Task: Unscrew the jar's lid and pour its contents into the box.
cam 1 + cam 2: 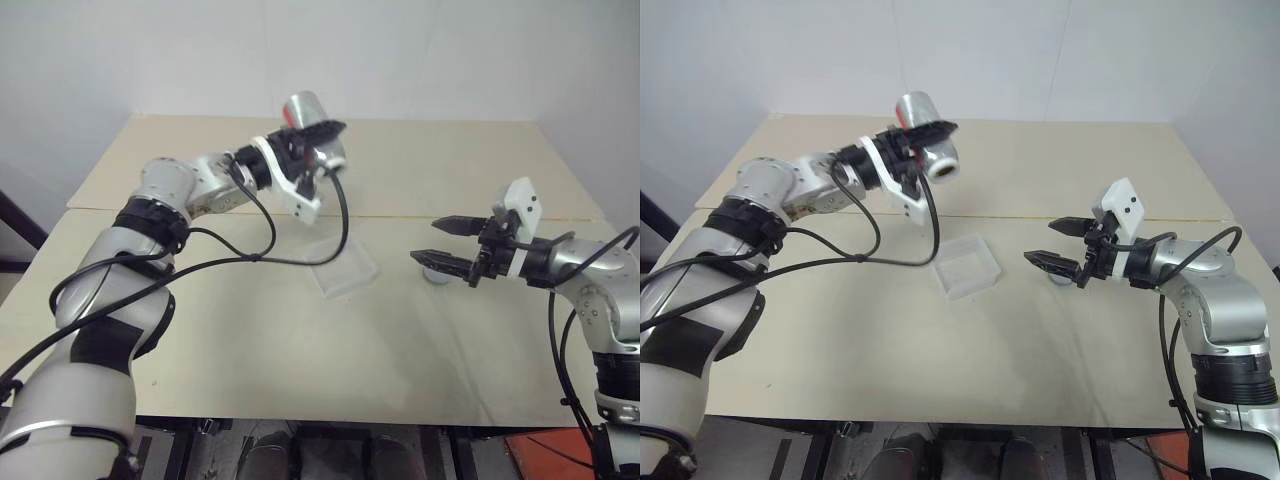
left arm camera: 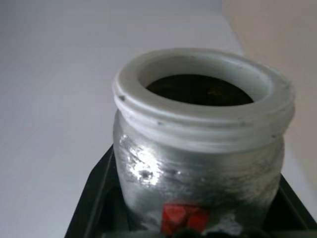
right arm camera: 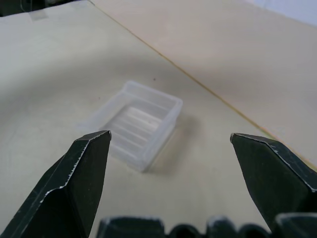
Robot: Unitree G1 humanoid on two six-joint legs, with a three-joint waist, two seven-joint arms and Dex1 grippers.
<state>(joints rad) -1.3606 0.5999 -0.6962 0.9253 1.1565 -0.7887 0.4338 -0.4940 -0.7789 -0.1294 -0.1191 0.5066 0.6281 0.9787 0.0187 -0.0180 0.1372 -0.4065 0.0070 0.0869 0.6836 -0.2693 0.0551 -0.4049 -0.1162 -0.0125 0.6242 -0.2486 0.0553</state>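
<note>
Jar (image 1: 312,125) up in the air, clamped between the left gripper (image 1: 318,138) fingers, lid off, lying roughly level with its open mouth turned toward the robot and a little to its right; that is the left eye view, and the box (image 1: 343,268) sits on the tabletop (image 1: 470,160) below and slightly nearer than the jar, close to the seam across the middle of the tabletop. Right eye view now: the jar's long axis runs from the far edge toward the near edge, mouth not yet tipped down, so the pour, I judge, hinges on bringing that mouth over the box and rolling it downward. The right gripper (image 1: 1055,244) hangs with its fingers spread wide and nothing between them, beside the box on its right; the lid (image 1: 1064,277) seems to lie on the tabletop just under it. Left wrist view: white threaded rim, dark inside, the contents too dim to make out. Right wrist view: both black fingers (image 3: 74,183) well apart, the box straight ahead between them, empty.
</note>
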